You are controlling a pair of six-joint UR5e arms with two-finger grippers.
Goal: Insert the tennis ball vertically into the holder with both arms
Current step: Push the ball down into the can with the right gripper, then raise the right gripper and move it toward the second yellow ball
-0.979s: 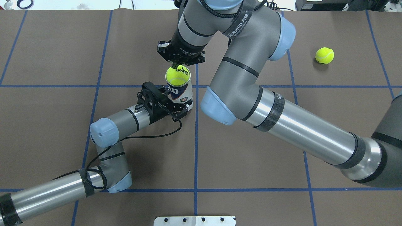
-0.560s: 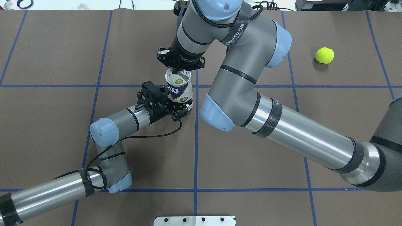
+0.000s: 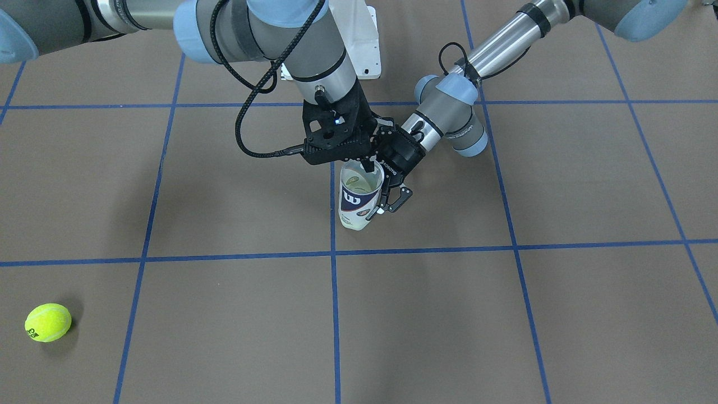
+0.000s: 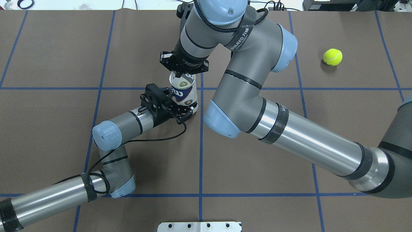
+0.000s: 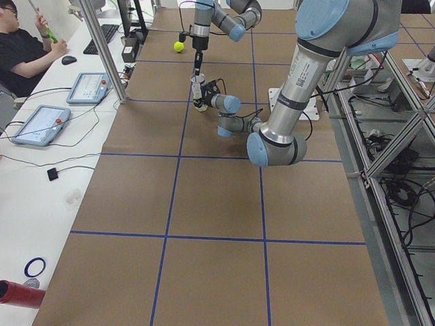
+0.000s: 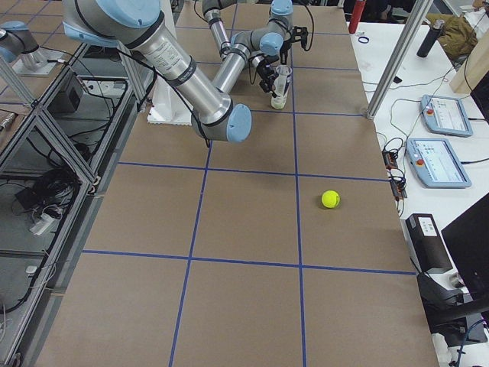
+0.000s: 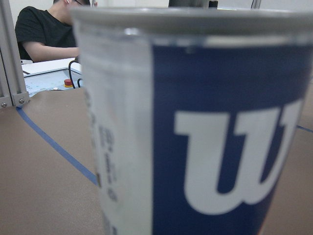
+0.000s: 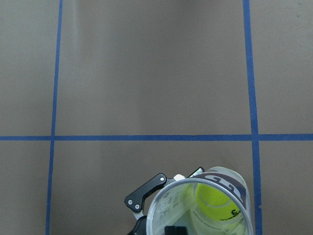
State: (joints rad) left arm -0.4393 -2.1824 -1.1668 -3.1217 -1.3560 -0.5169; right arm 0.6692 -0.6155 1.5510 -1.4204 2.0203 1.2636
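The holder [image 4: 186, 94] is a clear can with a navy "W" label, standing upright on the brown mat. My left gripper [image 4: 184, 109] is shut on its lower part from the side; it also shows in the front view [image 3: 391, 191]. A tennis ball [image 8: 217, 201] lies inside the holder [image 8: 168, 208], down near its bottom. My right gripper [image 4: 182, 74] hangs straight above the holder's mouth, shut and empty, with one fingertip at the rim. The holder's label fills the left wrist view [image 7: 195, 137].
A second tennis ball [image 4: 332, 57] lies loose on the mat at the far right; it also shows in the front view [image 3: 48, 322]. The white pedestal base [image 4: 199, 226] is at the near edge. An operator sits beyond the table [image 5: 27, 47].
The ball that sat in the holder's mouth under my right gripper has dropped inside. The right gripper has shifted slightly left and nearer. The left arm has not moved.
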